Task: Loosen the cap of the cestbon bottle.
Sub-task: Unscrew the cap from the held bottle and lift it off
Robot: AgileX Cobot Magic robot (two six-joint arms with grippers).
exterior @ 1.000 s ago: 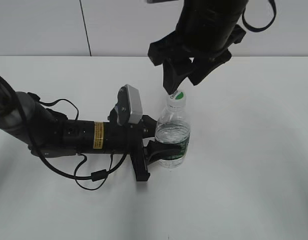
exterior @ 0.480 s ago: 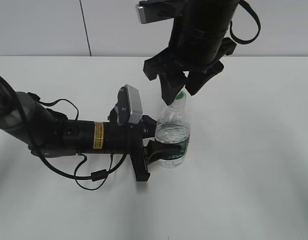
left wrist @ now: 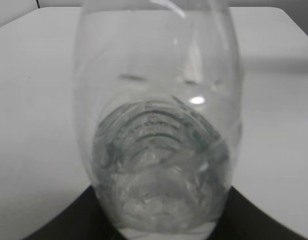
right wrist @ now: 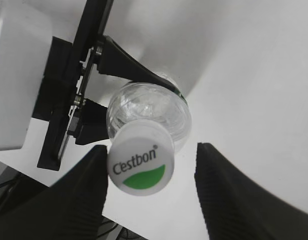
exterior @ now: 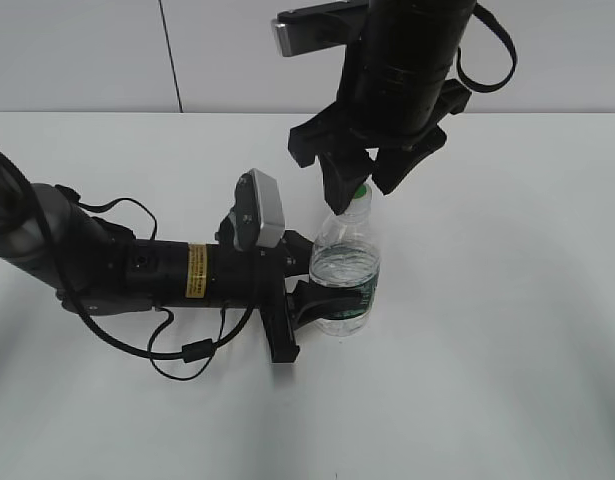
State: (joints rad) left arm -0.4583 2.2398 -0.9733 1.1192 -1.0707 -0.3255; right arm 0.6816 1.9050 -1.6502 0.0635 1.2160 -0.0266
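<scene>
The bottle point(exterior: 344, 270) stood upright on the white desk point(exterior: 507, 330), with the left claw point(exterior: 317, 300) clamped around its lower body from the side. Directly above the bottle, the right claw point(exterior: 365, 182) hung with its fingers spread apart on either side of the cap point(right wrist: 140, 165); in the right wrist view one finger point(right wrist: 81, 185) sat almost against the cap while the other was well clear of it. That lopsided position looked risky: on shutting, the near finger would likely push the neck sideways and tilt the bottle. A weak grip on the cap could also let it slip when turned.
</scene>
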